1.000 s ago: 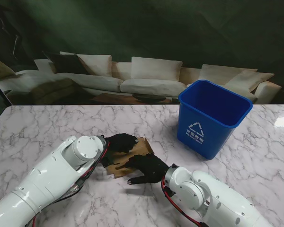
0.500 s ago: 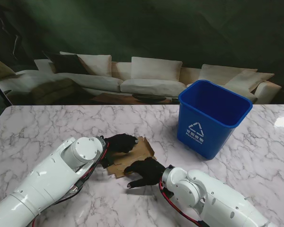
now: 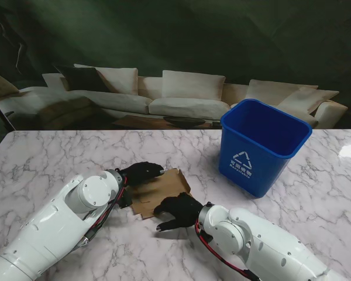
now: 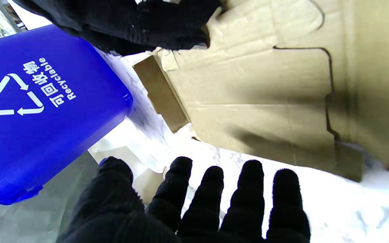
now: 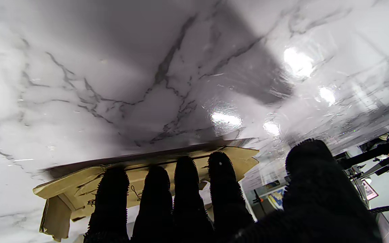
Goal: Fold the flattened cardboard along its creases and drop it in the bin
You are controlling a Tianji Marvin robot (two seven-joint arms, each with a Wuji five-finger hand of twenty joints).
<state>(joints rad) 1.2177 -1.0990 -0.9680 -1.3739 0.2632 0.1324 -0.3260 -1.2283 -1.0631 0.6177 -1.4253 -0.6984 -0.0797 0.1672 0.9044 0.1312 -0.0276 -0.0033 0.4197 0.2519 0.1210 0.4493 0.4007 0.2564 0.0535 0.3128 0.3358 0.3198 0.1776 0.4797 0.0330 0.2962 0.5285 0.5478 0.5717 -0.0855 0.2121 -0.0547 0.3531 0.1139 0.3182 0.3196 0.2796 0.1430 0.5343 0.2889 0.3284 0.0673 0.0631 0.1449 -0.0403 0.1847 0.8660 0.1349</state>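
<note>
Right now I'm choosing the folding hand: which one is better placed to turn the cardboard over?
Right, probably: right hand fingers already rest on the cardboard near edge; left hand hovers open.

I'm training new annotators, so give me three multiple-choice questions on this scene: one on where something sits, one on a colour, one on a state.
1. Where does the blue plastic recycling bin stand relative to the flat brown cardboard sheet?
A. To its right, farther from me
B. To its left
C. On top of it

2. What colour are the gloves on both robot hands?
A. White
B. Black
C. Red

3. How does the cardboard lie?
A. Inside the bin
B. Rolled into a tube
C. Unfolded on the white marble table

Answers: 1 A, the stand view shows it; 2 B, left hand and right hand look black; 3 C, the panels are spread flat.
</note>
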